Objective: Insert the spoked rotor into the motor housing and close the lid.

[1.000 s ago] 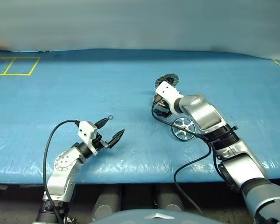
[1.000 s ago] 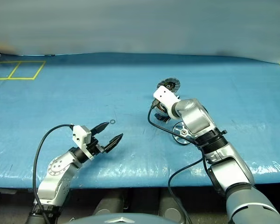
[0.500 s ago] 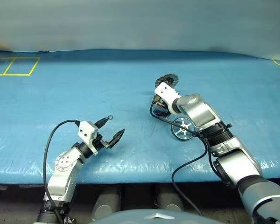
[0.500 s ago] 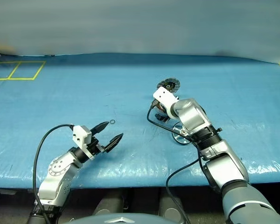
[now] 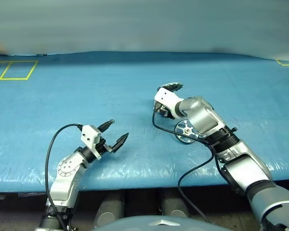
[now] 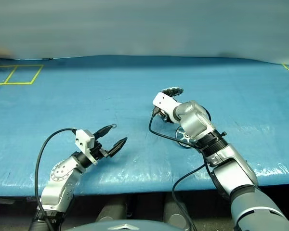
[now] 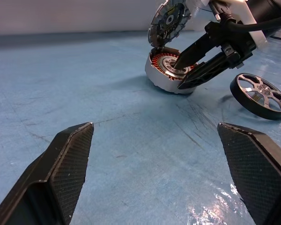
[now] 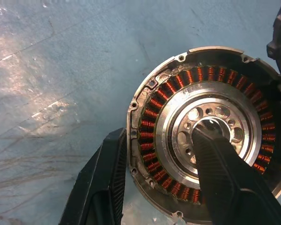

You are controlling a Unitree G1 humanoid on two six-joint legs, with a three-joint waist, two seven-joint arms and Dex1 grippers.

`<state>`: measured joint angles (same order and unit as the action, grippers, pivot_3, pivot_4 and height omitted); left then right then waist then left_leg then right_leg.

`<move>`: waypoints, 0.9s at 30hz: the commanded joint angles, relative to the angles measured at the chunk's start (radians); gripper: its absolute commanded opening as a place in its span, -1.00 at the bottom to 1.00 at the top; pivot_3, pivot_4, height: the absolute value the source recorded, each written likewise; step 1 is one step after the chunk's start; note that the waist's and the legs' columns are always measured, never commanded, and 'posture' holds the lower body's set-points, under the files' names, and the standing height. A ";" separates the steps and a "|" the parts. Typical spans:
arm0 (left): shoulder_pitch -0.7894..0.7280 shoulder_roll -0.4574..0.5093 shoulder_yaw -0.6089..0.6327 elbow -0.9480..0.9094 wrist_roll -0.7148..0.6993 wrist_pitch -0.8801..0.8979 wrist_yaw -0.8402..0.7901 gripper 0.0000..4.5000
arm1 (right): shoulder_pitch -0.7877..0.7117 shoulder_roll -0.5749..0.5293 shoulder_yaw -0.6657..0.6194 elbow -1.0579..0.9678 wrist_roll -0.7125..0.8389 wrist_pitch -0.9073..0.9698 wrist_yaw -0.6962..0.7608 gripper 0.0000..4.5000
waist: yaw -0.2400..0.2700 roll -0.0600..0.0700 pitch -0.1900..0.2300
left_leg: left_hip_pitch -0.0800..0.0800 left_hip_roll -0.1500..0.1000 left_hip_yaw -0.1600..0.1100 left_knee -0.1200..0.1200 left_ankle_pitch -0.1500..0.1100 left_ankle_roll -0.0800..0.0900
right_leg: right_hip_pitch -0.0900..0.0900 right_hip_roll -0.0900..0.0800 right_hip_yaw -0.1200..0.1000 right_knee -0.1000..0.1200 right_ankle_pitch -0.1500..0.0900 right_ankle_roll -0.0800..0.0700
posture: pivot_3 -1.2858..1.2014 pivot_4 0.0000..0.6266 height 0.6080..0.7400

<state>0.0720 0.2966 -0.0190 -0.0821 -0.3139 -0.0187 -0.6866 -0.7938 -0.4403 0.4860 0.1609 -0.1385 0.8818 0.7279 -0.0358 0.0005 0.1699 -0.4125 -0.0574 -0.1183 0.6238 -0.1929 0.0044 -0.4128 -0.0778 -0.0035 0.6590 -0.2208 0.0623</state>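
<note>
Housing work comes first here, by the look of it: the right gripper (image 7: 189, 70) has one finger down in the silver centre hub of the motor housing (image 8: 203, 136) and the other outside its rim, the wall and copper windings lying between them; the jaws stand part-open and I cannot tell whether they pinch the wall yet. The lid (image 7: 167, 22) stands raised on the far edge of the housing, its ribbed face towards the opening, so the can is open and empty of any rotor. The spoked rotor (image 5: 186, 131) lies flat on the blue table cover (image 5: 86, 86), just beside the housing on the robot's side, under the right forearm, touched by neither gripper. The left gripper (image 5: 114, 134) hovers wide open and empty, well apart from the housing on the robot's left. My reading is that the step in hand is steadying or shifting the housing, with the insertion not yet begun. The next move probably calls for a firm hold on the wall, then the free left gripper fetching the rotor and lowering it level over the hub.
</note>
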 commanded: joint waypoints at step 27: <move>-0.013 -0.005 -0.006 -0.006 -0.013 -0.013 -0.020 1.00 | 0.126 -0.078 0.146 -0.493 0.154 0.247 0.050 -0.17 | 0.022 0.000 0.000 | -0.002 0.000 -0.001 0.002 0.000 0.000 | 0.000 -0.001 0.000 -0.001 0.000 0.002 | 0.03 -0.52 1.00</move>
<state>0.0649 0.2957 -0.0201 -0.0820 -0.3180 -0.0256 -0.7006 -0.6616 -0.5117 0.6186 -0.3220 0.0101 1.1160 0.7764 -0.0141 0.0001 0.1699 -0.4141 -0.0577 -0.1190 0.6256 -0.1933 0.0046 -0.4127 -0.0787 -0.0038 0.6579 -0.2211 0.0638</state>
